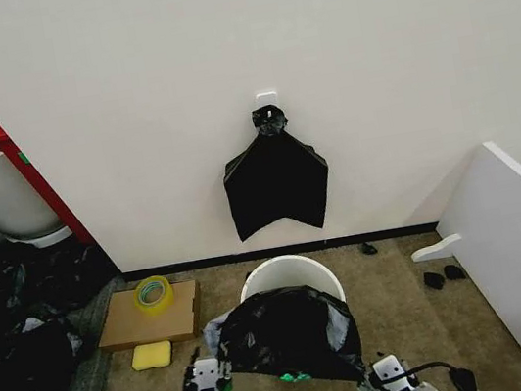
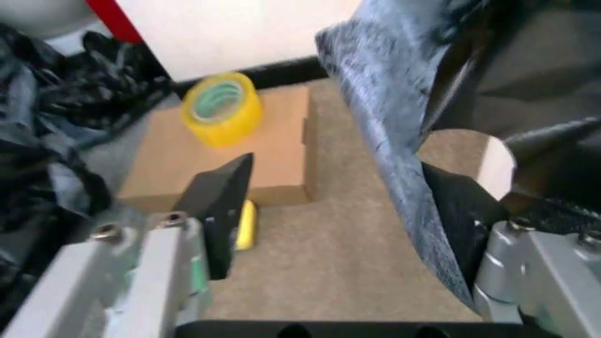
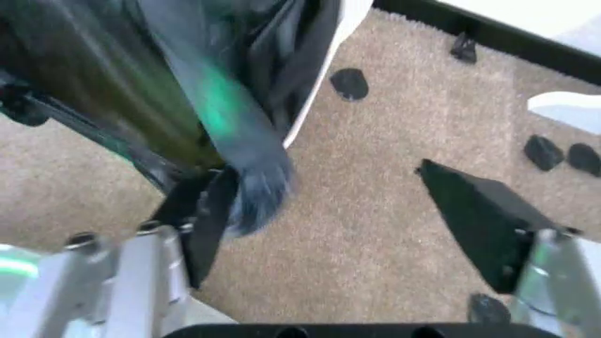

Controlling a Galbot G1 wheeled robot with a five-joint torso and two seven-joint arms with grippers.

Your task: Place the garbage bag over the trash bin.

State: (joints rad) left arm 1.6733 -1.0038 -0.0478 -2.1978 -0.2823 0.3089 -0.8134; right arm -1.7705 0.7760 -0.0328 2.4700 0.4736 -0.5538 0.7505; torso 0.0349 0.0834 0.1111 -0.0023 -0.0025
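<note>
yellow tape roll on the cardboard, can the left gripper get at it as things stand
Probably yes: the tape roll lies uncovered on the cardboard, bare carpet between. But the left gripper has the garbage bag draped on one finger.

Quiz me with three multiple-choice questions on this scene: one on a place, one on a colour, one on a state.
1. Where is the yellow tape roll?
A) on the cardboard box
B) inside the trash bin
C) on the wall hook

2. What colour is the trash bin's rim?
A) red
B) cream-white
C) blue

3. How does the garbage bag lie?
A) folded flat on the carpet
B) hung on the wall
C) draped over the bin's near side

Answers:
1 A: the tape roll rests on the cardboard box.
2 B: the trash bin shows a pale rim.
3 C: the garbage bag covers the near side, between the left tool and right tool.
</note>
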